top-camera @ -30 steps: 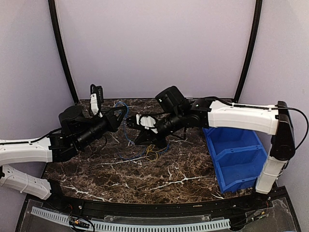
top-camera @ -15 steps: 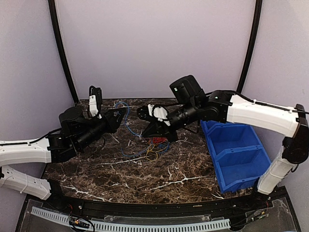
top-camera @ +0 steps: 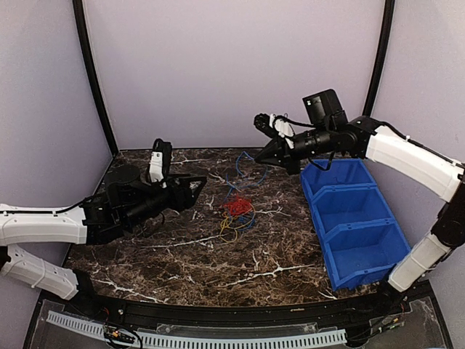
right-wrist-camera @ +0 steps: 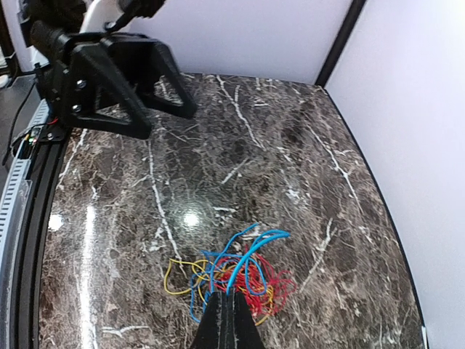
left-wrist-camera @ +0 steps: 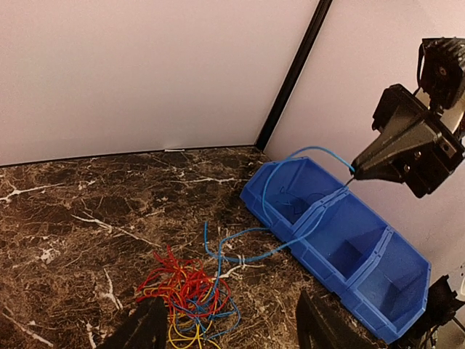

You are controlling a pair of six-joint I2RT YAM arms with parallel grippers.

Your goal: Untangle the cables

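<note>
Dark marbled bench (top-camera: 182, 269) enclosed by pale walls, with two black frame posts (top-camera: 91, 73) rising at the far corners. A blue bin (top-camera: 360, 278) with three compartments stands along the right side, its long axis running near to far. A white slotted strip (top-camera: 196, 338) lies along the near edge.

The cables (top-camera: 237, 211) form a small loose heap on the bench, slightly right of centre, left of the bin and apart from it. A red coil sits on top, yellow loops spread toward the near side, and blue strands thread through both.

One blue cable (right-wrist-camera: 270, 235) leaves the heap and climbs to the far right, so its long axis runs from the bench up to the right gripper (top-camera: 263, 155). Near the top it bows into an arch. In the left wrist view it crosses in front of the bin's far compartments; contact with the rim cannot be told.

The right gripper hangs high over the bin's far left corner, pointing left and down, its fingers pinched together on the blue cable.

The left gripper (top-camera: 197, 187) hovers high at the left of the heap, pointing right toward it, fingers spread apart and holding nothing, clear of the cables.
</note>
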